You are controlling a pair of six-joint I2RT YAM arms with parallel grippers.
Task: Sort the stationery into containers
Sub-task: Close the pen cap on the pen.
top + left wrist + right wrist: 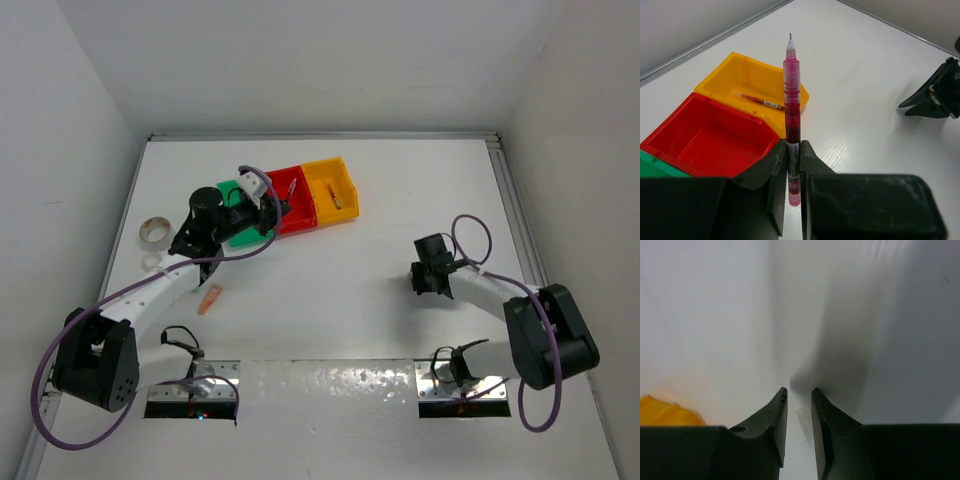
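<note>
- Near the row of three joined bins, my left claw [792, 146] is clamped on the lower end of a thin pen with a clear barrel of red ink [792, 95]. The pen stands up between the fingers, its tip pointing away from them.
- That yellow-orange bin already holds one thin red pen [757, 100], lying on its floor, so I judge at least one item sorted.
- Next to it, the red rectangular plastic bin [700, 145] shows nothing inside as far as the wrist view reaches.
- The green plastic bin [652, 162] is only a corner in that view and sits mostly under my arm from above, so I cannot tell what it contains.
- Out on the left of the white worktop [380, 310], apart from the bins, lie three pieces:
  - a clear tape roll ring [153, 232]
  - a smaller pale ring [152, 262] near it
  - a short orange stubby stick [210, 299] beside the left arm
- My right claw [799, 392] is down at the worktop on the right side, by a thin clear piece, its fingers a narrow gap apart with nothing gripped between them.
- My reading is that the job is early to midway: one pen is binned, one is in hand and not yet dropped, and at least three pieces are left to fetch.
</note>
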